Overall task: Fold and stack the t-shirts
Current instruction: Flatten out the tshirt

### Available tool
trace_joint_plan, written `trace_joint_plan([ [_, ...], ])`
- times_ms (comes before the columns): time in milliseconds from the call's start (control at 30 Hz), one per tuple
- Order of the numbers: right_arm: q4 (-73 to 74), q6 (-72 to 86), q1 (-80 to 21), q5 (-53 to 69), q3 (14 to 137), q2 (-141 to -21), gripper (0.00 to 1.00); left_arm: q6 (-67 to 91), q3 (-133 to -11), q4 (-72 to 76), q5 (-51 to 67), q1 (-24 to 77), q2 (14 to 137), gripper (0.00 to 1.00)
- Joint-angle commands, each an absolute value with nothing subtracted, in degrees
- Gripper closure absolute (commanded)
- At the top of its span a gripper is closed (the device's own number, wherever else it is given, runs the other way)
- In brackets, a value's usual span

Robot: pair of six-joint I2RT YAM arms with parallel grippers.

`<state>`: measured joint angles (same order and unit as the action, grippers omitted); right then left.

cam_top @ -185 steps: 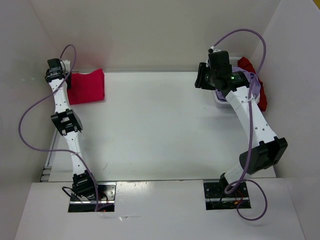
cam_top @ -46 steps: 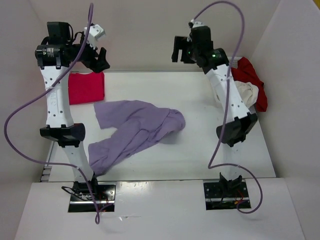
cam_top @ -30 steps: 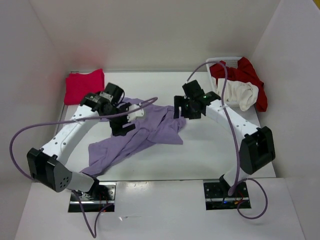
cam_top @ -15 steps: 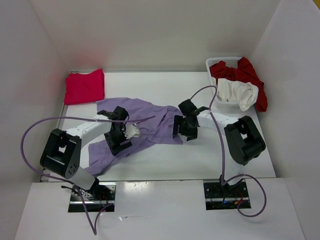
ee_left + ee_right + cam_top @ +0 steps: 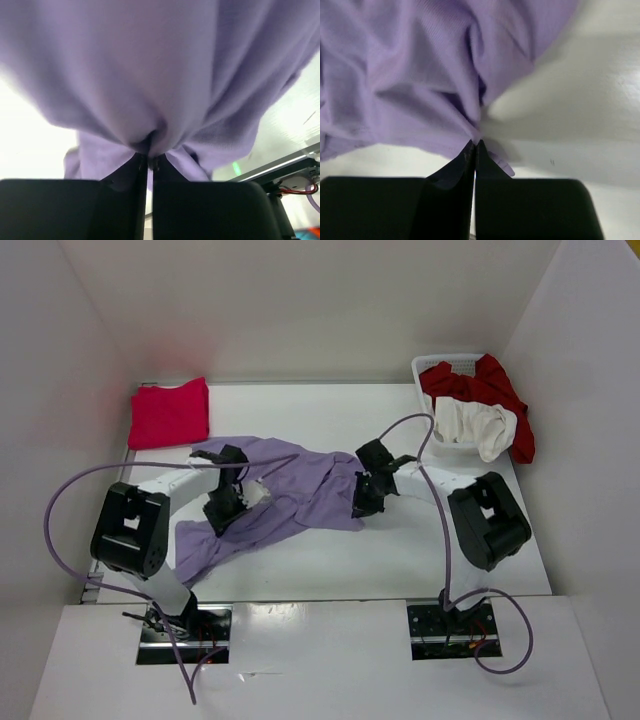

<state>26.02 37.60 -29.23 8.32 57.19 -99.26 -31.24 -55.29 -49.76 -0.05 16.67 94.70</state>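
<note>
- At the middle of the table [image 5: 330, 415], the lavender t-shirt [image 5: 300, 490] lies crumpled and unevenly spread, with one end trailing toward the near left
- On the shirt's left part, the left gripper [image 5: 222, 510] is set low against the cloth; the left wrist view shows its fingers pressed together, with a gathered pinch of lavender fabric caught at the tips and folds fanning out from that point
- At the shirt's right edge, the right gripper [image 5: 362, 502] is down close to the table surface; the right wrist view shows its fingers closed tip to tip on the cloth's edge, with a small flap of fabric lying just beside them
- Both arms are folded low over the table, and the two grippers are well apart, with the bulk of the shirt between them
- In the far left corner, the magenta-pink t-shirt [image 5: 170, 412] lies folded flat, well apart from both grippers
- In the far right corner stands the white lattice basket [image 5: 440, 364]; the dark red t-shirt [image 5: 495, 385] is draped over its rim and right side, and the cream white t-shirt [image 5: 478, 428] hangs over its near side, touching the red one
</note>
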Motion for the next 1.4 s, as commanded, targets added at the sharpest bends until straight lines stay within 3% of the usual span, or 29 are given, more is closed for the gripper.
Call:
trace_joint_plan([
  [0, 30.0, 36.8, -29.9, 6.0, 58.1, -90.4, 1.0, -31.4, -63.7, -53.1, -1.1, 14.1, 90.7, 1.0],
  [133, 38.7, 36.3, -29.9, -0.6, 60.1, -83.9, 1.0, -32.8, -77.7, -53.3, -3.7, 13.5, 88.1, 1.0],
  [233, 42.7, 34.4, -27.6, -3.4, 60.1, -82.5, 1.0, -34.9, -85.5, -52.1, -4.2, 13.5, 92.5, 0.95],
  [400, 44.4, 33.7, -27.6, -5.3, 61.3, -80.8, 1.0, -36.3, -91.7, -44.1, -10.6, 13.0, 103.8, 0.44],
  [500, 44.4, 33.7, -27.6, -3.7, 63.9, -80.8, 1.0, -33.2, -98.0, -42.2, -15.6, 11.2, 111.4, 0.32],
  [600, 45.1, 33.7, -27.1, -3.7, 65.3, -80.0, 1.0, -31.9, -102.3, -43.4, -12.1, 9.3, 109.5, 0.24],
  [700, 46.3, 33.2, -26.5, -3.7, 66.1, -77.9, 1.0, -35.7, -96.7, -44.0, -9.8, 9.3, 102.7, 0.22],
  [800, 47.8, 32.5, -24.7, -2.1, 69.4, -75.2, 1.0, -40.6, -84.7, -44.0, -7.7, 14.1, 93.1, 0.22],
  [933, 49.3, 31.4, -24.0, 0.9, 77.2, -73.7, 1.0, -40.6, -78.2, -50.1, 2.9, 24.5, 86.5, 0.22],
  [1100, 50.6, 30.8, -24.0, 3.6, 91.3, -74.3, 1.0, -37.8, -73.6, -46.9, 7.9, 32.2, 87.1, 0.22],
  [1367, 53.7, 29.6, -24.0, 1.9, 98.3, -75.5, 1.0, -31.8, -68.0, -29.5, -2.4, 34.6, 94.9, 0.16],
])
